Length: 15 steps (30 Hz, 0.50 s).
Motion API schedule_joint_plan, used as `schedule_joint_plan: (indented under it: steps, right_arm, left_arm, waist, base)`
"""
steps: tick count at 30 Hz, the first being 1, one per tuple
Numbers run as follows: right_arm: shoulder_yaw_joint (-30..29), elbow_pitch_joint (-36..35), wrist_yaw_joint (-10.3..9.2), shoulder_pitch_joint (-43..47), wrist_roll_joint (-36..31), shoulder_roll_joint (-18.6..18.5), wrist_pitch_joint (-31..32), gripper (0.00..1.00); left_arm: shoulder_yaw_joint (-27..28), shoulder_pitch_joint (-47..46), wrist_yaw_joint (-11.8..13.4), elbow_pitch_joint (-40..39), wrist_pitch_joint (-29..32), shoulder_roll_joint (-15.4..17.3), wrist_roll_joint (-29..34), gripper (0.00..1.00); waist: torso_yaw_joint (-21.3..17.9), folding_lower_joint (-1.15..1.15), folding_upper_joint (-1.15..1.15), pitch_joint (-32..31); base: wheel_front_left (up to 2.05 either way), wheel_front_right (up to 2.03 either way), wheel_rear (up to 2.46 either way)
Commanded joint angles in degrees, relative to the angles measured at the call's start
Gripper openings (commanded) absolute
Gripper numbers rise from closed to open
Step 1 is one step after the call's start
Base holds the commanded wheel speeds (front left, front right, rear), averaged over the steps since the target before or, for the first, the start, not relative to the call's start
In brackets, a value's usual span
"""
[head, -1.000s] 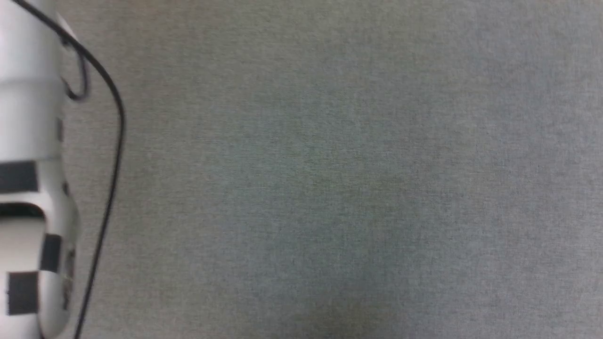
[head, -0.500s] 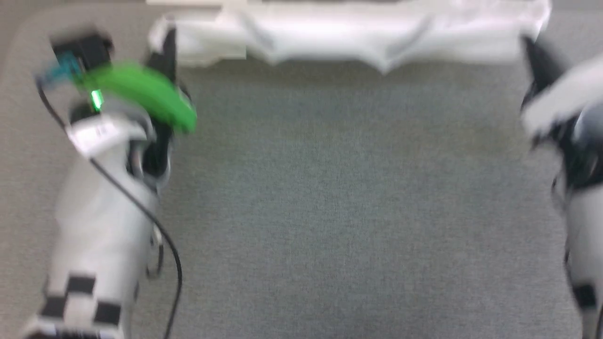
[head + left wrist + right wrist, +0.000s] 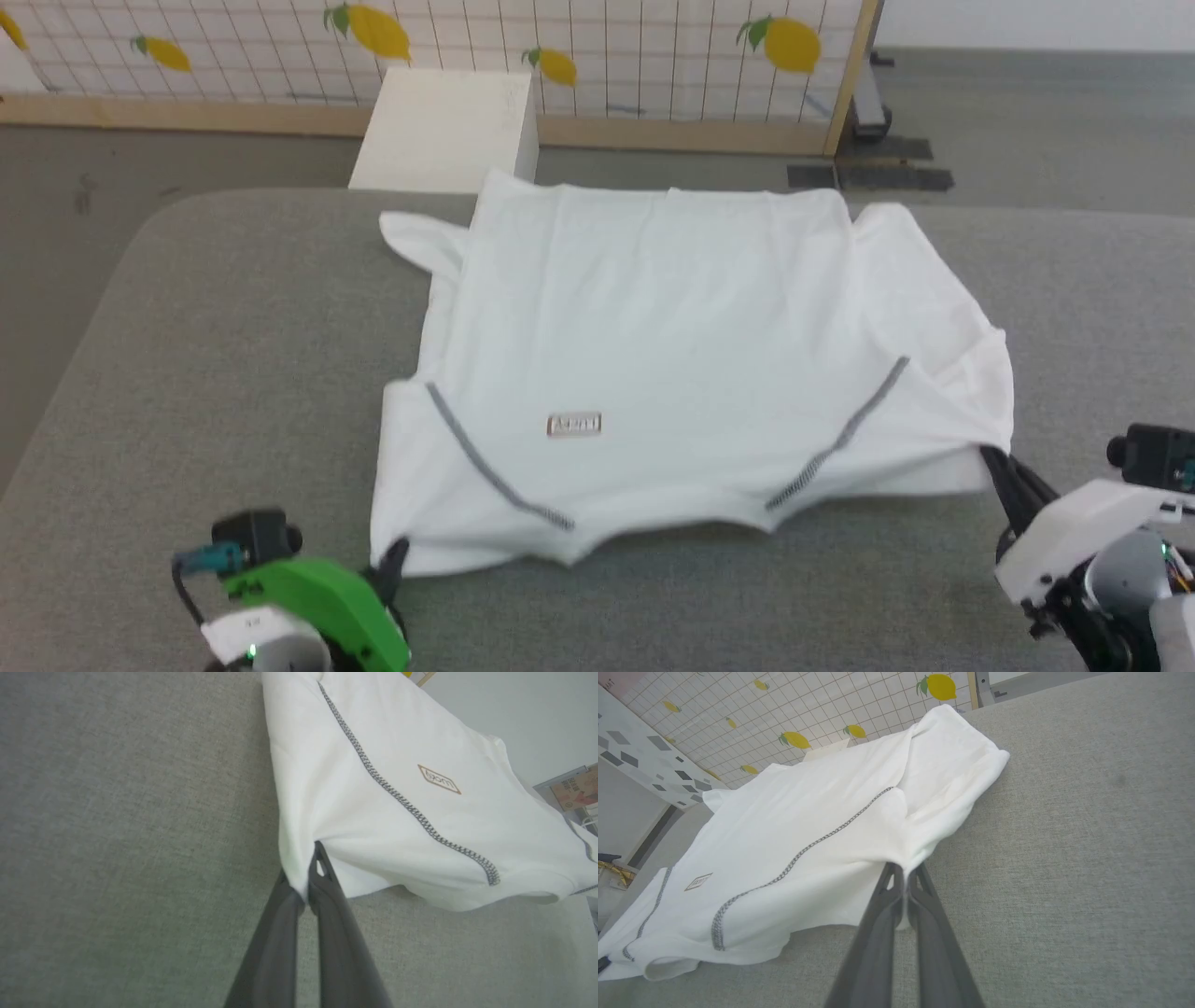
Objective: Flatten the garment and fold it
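garment (image 3: 653,336) lies spread on the grey fabric-covered table (image 3: 233,317), roughly mid-surface, largely flat. left gripper (image 3: 394,558): fingers pressed together, pinching the near left corner of the cloth. right gripper (image 3: 995,461): fingers likewise closed, clamped on the near right corner, where the cloth is bunched into loose folds. the near edge between the two grips dips at its middle. two dark zigzag seams (image 3: 485,467) run diagonally toward that dip. small brown-bordered patch (image 3: 574,426) faces up, left of centre; its lettering is not legible. a white box (image 3: 448,126) stands beyond the table's far edge, before a lemon-patterned panel (image 3: 653,56).
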Motion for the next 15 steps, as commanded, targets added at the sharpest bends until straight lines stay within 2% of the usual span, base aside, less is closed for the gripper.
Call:
schedule_joint_plan:
  steps: [1,5,15]
  right_arm:
    - [-1.0,-0.9,-0.10,1.7,-1.5,-0.2,0.7,0.00]
    - [-2.9,-2.9,-0.10,5.4,-4.9,0.0,4.0,0.00]
    - [-5.6,-8.9,-0.10,14.9,-13.3,0.5,17.3,0.00]
  left_arm:
    - [0.4,3.3,1.5,-1.8,1.3,0.9,-1.0,0.00]
    - [0.0,9.1,4.8,-6.1,5.2,1.3,-2.4,0.00]
    - [-3.8,15.8,11.7,-8.7,15.3,5.7,0.0,0.00]
  waist:
    - [-0.4,0.01,0.49,-3.1]
    - [0.1,0.01,0.49,-3.7]
    - [0.9,0.01,0.49,-3.4]
  base:
    - [0.00,0.00,0.00]
    - [0.00,0.00,0.00]
    - [0.00,0.00,0.00]
